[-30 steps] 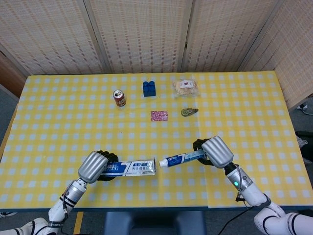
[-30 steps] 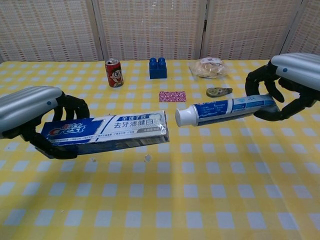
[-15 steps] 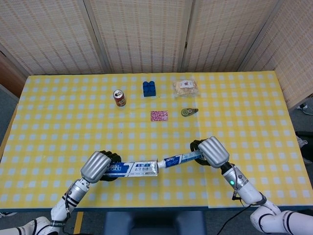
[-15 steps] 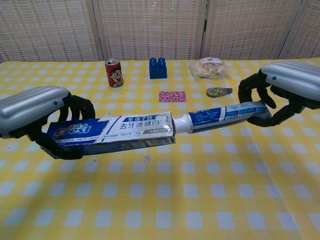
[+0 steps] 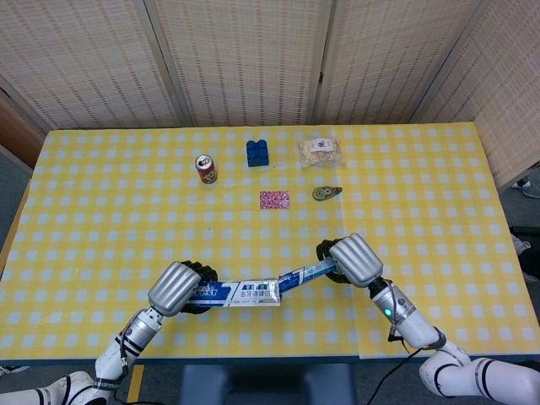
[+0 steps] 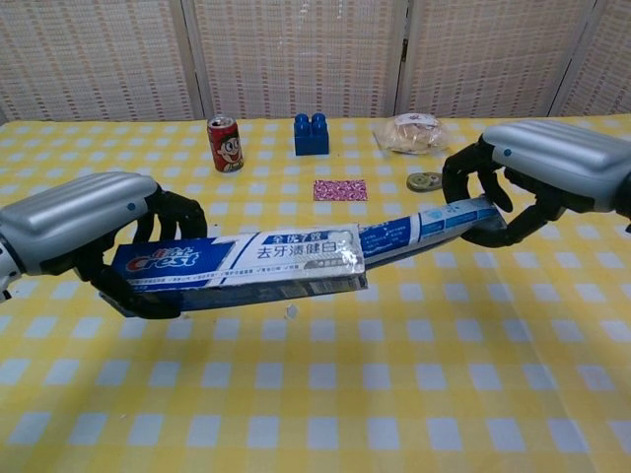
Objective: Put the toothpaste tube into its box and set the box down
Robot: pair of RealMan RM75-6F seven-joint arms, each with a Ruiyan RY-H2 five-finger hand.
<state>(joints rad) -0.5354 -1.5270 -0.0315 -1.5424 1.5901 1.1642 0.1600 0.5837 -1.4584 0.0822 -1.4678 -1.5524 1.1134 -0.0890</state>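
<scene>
My left hand (image 5: 179, 288) (image 6: 94, 223) grips the blue and white toothpaste box (image 5: 243, 293) (image 6: 246, 261) by its left end and holds it level above the table. My right hand (image 5: 353, 259) (image 6: 537, 177) holds the tail of the toothpaste tube (image 5: 306, 272) (image 6: 419, 226). The tube's cap end is hidden inside the box's open right end; only its rear part shows, slanting up to the right.
On the yellow checked table (image 5: 101, 211) at the back stand a red can (image 5: 206, 169) (image 6: 225, 144), a blue brick (image 5: 257, 153) (image 6: 312, 134), a bagged snack (image 5: 322, 151) (image 6: 413, 133), a pink patterned card (image 5: 274, 199) (image 6: 340, 189) and a tape roll (image 5: 324, 194) (image 6: 426, 181).
Both hands have moved toward each other. The tube's cap end, apart from the box a second ago, has slid into the box's open end.
</scene>
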